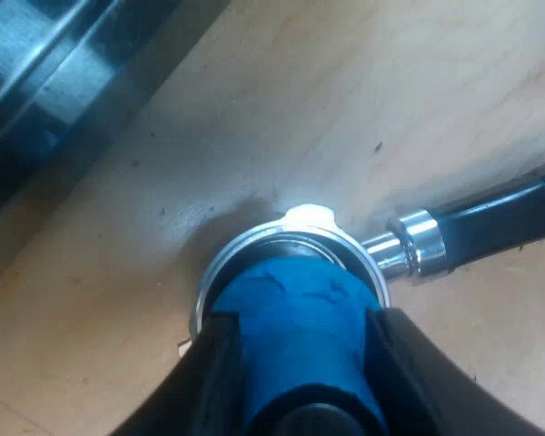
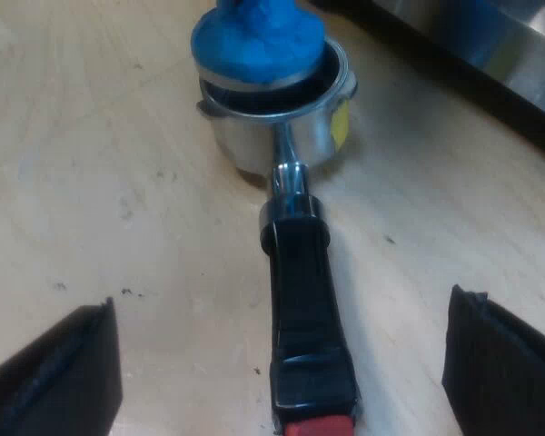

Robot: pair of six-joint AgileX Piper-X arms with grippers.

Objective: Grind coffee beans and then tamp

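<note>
The blue tamper [image 1: 291,282] sits in the top of the round cup of the metal holder [image 1: 254,238]. My left gripper [image 1: 302,318] holds the tamper tight, with 1 black finger on each side of it. The holder lies loose on the wooden table [image 1: 300,109]. Its dark handle [image 2: 304,309] lies flat on the table and finishes in a red end [image 2: 320,428]. My right gripper [image 2: 282,304] is wide open. Its 2 fingers are far apart, with the handle between them, and they do not touch it. The espresso machine [image 2: 490,45] stands near the cup.
</note>
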